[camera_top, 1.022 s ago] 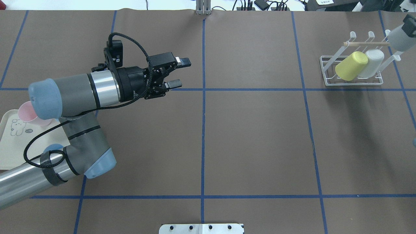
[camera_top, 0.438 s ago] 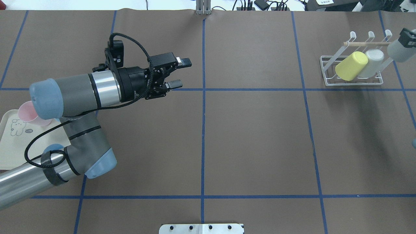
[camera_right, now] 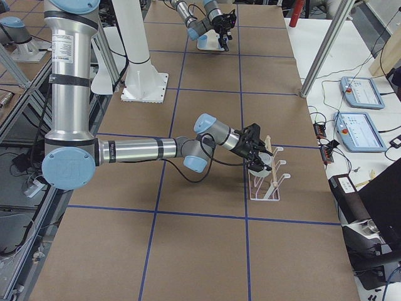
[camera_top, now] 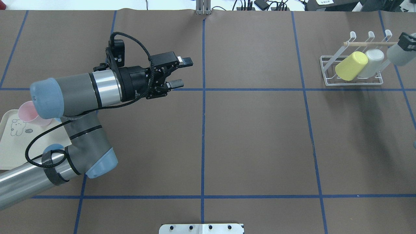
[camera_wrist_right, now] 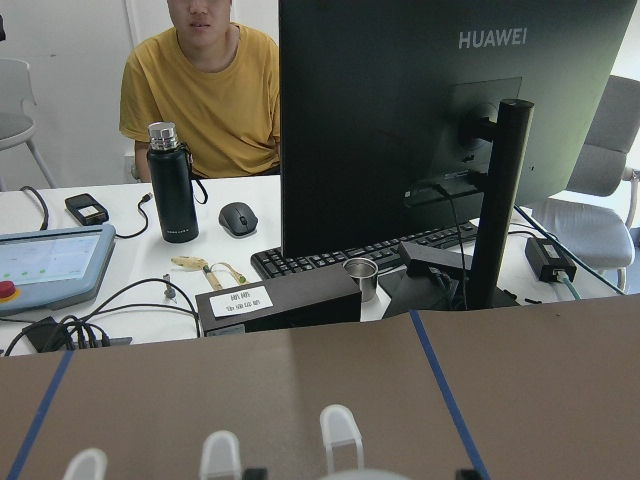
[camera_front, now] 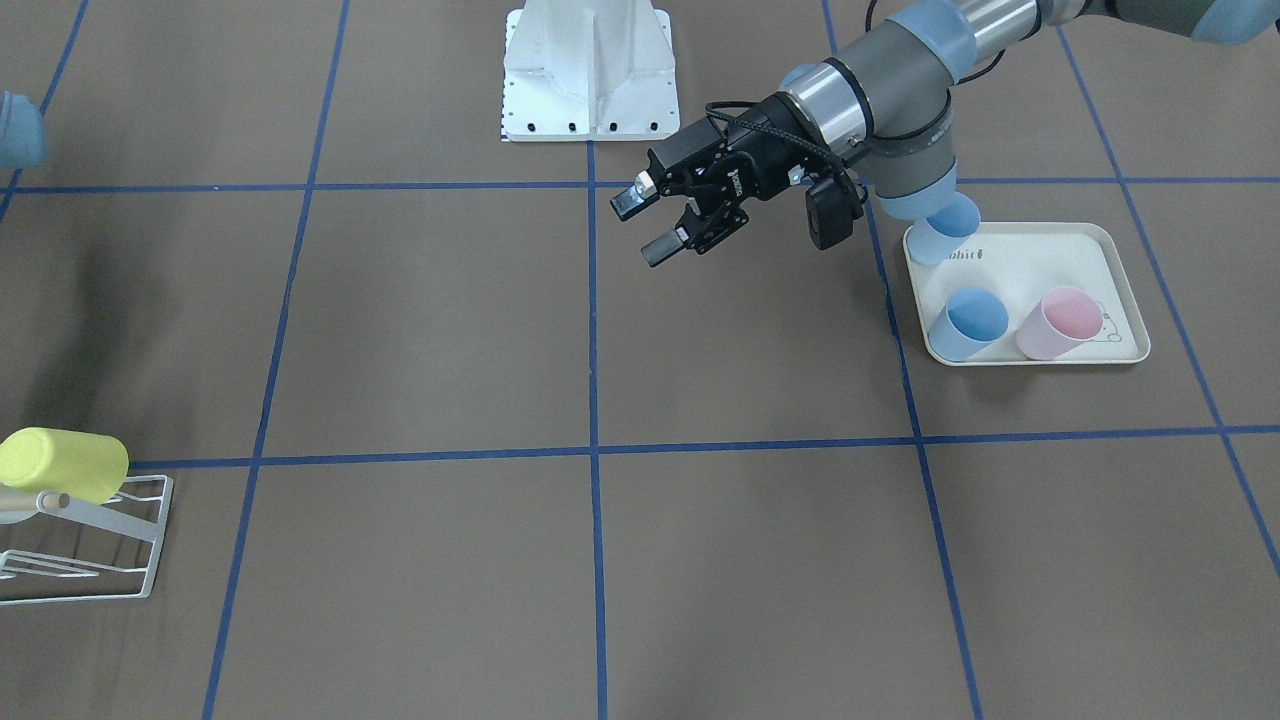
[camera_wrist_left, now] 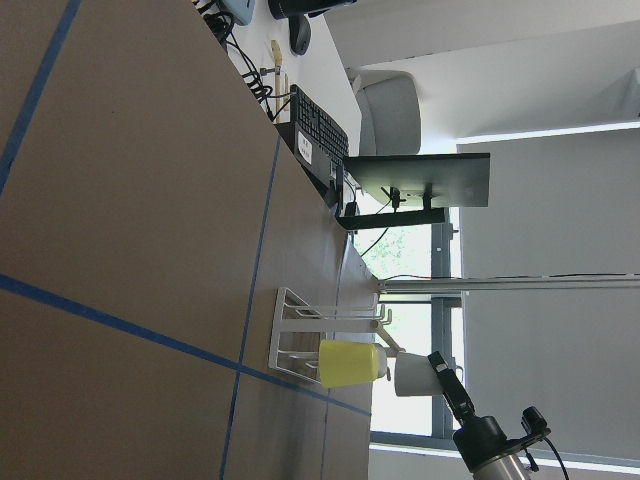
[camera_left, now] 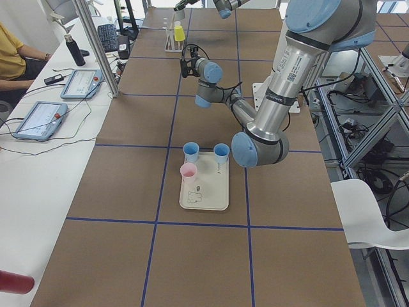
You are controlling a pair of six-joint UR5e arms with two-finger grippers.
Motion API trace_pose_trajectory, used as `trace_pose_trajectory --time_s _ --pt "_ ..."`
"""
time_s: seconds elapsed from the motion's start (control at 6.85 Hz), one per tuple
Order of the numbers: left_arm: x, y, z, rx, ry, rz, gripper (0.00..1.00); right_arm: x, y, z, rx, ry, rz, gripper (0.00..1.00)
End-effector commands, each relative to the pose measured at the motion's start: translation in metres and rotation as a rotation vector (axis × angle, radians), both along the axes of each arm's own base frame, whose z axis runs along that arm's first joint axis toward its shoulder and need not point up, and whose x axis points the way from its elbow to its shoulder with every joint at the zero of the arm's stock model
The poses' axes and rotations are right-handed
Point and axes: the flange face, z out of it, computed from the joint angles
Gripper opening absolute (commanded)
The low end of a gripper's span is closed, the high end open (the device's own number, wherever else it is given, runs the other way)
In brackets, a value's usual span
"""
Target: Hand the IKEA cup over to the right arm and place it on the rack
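Overhead exterior: white cup [camera_top: 372,63] leans on the rack [camera_top: 352,84], right gripper [camera_right: 255,155] just beside it, jaws' state unclear; left gripper [camera_top: 178,73], jaws apart and empty, hangs well away.

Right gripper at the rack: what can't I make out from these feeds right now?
- Right gripper: open or shut unreadable; cut by overhead's edge, tiny in the right side view.
- White cup: gripped or free unclear, for the same reason.
- Rack: front-facing view's left edge crops it, white cup unseen.
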Motion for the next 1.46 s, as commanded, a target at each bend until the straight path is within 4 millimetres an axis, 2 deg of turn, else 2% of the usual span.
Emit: trace_pose_trajectory --time_s 0.0,0.73,0.88,1.02,1.17,1.31 --pt "0.000 0.000 -0.005 0.004 0.007 0.002 0.99 -0.004 -0.004 0.015 -0.028 0.007 -0.018 0.00" --pt "0.000 0.000 -0.012 0.010 0.017 -0.001 0.99 -0.006 -0.005 0.028 -0.048 0.017 -0.020 0.00" --pt "-0.002 0.001 -0.014 0.012 0.021 -0.001 0.99 -0.009 -0.011 0.027 -0.047 0.017 -0.019 0.42" --pt "-0.002 0.001 -0.014 0.012 0.021 -0.001 0.99 -0.012 -0.017 0.027 -0.041 0.006 -0.013 0.99" --pt "-0.002 0.000 -0.012 0.015 0.015 -0.005 0.99 -0.012 -0.016 0.035 -0.012 -0.012 -0.012 1.00" --pt "-0.012 -0.009 -0.006 0.069 -0.026 -0.054 0.99 -0.015 -0.023 0.028 0.009 -0.032 -0.010 1.00"
